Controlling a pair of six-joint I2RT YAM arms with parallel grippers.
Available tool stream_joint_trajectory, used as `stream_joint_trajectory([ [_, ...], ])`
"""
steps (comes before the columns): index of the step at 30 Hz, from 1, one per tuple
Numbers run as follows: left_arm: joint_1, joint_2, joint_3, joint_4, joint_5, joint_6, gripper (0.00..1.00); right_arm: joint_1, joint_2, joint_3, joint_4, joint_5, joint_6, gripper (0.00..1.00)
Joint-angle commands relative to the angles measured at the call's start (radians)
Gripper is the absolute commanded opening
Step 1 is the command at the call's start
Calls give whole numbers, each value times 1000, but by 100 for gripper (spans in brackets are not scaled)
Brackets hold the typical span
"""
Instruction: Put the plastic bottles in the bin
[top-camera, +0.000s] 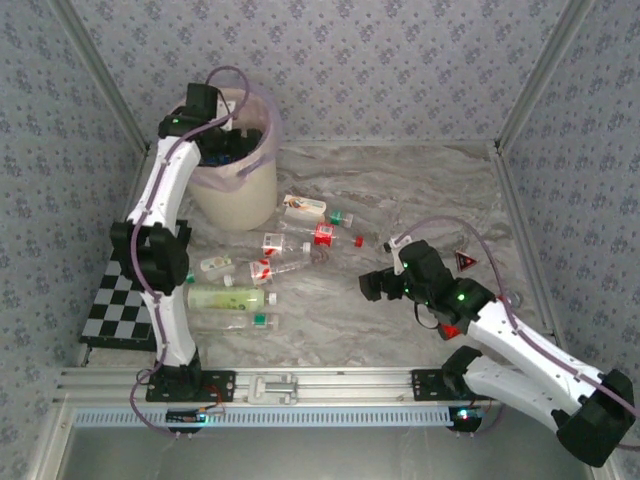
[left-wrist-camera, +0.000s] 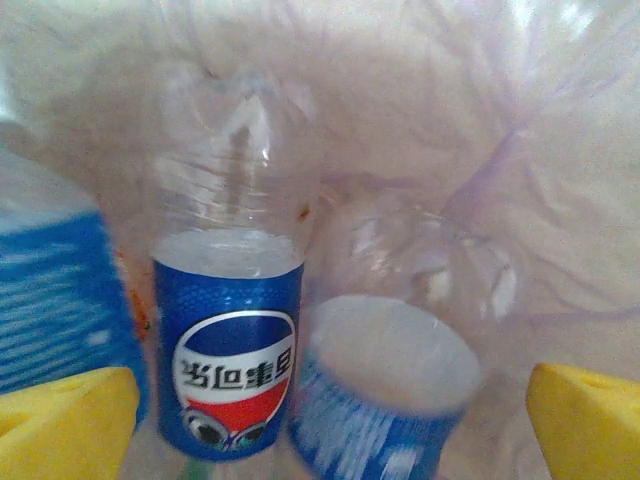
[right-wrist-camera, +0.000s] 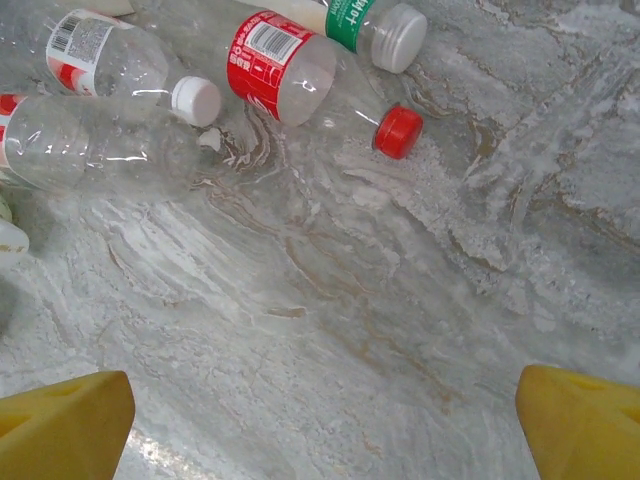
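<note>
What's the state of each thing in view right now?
Bin: upright, bag-lined, not empty.
Left gripper: open, empty, in the bin mouth.
Right gripper: open, empty, above bare table.
Blue-label bottle: in the bin.
Red-label bottle: on its side on the table, capped.
Pale green bottle: on its side on the table.

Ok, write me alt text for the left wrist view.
Inside the bin's pink-lilac bag sit a clear Pepsi bottle at centre, a blurred blue-labelled bottle to its right and another blue-labelled bottle at the left edge. The left gripper's yellow fingertips sit wide apart in the bottom corners.
</note>
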Motion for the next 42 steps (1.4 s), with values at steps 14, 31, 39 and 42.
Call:
stream_joint_trajectory([
  [14,-128,-735,-624,109,-46,-112,99,-73,361,254,-91,-70,-696,99],
  [31,-377,-1016,-1180,316,-101,-461,99,-158,990,676,-67,-251,-964,80],
  [39,-393,-1011,-1218,343,-93,-481,99,-152,1129,749,-69,-281,-955,73],
  [42,-392,-1014,-1223,340,-105,-478,99,-155,1133,740,-61,-275,-952,64],
])
